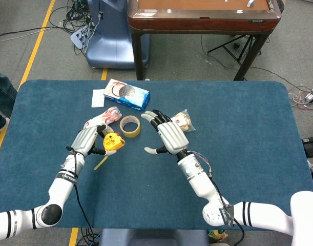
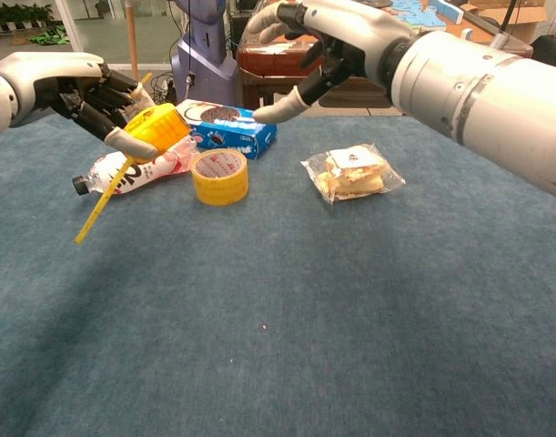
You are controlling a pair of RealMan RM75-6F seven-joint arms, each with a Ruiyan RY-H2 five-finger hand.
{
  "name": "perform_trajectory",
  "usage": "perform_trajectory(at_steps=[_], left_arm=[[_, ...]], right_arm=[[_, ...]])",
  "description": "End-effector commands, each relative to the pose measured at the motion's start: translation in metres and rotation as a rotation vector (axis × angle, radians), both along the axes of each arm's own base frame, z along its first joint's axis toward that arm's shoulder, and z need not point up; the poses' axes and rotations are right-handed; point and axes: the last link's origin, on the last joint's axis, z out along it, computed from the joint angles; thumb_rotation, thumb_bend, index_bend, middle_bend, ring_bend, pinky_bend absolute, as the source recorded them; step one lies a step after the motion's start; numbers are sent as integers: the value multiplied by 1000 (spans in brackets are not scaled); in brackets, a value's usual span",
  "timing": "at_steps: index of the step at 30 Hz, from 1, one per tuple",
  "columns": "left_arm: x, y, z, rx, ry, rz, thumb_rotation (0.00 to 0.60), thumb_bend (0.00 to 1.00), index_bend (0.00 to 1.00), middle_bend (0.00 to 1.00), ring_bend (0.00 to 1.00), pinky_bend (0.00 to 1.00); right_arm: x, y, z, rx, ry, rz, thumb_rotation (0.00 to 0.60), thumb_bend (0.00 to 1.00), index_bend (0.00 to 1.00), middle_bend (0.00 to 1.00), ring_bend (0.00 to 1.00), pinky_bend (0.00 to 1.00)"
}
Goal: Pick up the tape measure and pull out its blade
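My left hand [image 1: 88, 139] [image 2: 94, 95] grips the yellow tape measure [image 1: 113, 141] [image 2: 157, 127], lifted above the blue table. A short length of yellow blade [image 1: 101, 163] [image 2: 100, 205] hangs down and to the left from its case. My right hand [image 1: 167, 135] [image 2: 337, 43] hovers open to the right of the tape measure, fingers spread, a small gap away from it and holding nothing.
A roll of yellow tape [image 1: 130, 125] [image 2: 220, 176] lies just behind the hands. A red-and-white bottle [image 1: 101, 120] [image 2: 132, 170] lies on its side, a blue cookie box [image 1: 127, 94] [image 2: 225, 127] behind it. A clear snack bag [image 1: 181, 122] [image 2: 351, 172] lies to the right.
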Motion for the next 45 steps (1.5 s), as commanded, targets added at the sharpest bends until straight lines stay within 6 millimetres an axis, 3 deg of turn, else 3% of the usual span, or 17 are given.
perform_trajectory(at_steps=[1, 12, 31, 45], left_arm=[[3, 0, -1, -5, -7, -2, 600, 165, 502, 535, 384, 227], [14, 1, -3, -13, 1, -25, 600, 165, 502, 535, 385, 227], [30, 3, 0, -25, 7, -49, 600, 165, 499, 535, 385, 230], [26, 1, 2, -23, 13, -44, 600, 165, 499, 535, 385, 229]], right_arm=[[8, -3, -4, 6, 0, 5, 600, 226, 139, 152, 69, 166], [26, -9, -14, 34, -1, 10, 600, 226, 139, 167, 69, 166], [39, -14, -24, 50, 6, 18, 600, 248, 141, 179, 73, 166], [42, -18, -24, 9, 17, 13, 600, 289, 196, 227, 118, 166]])
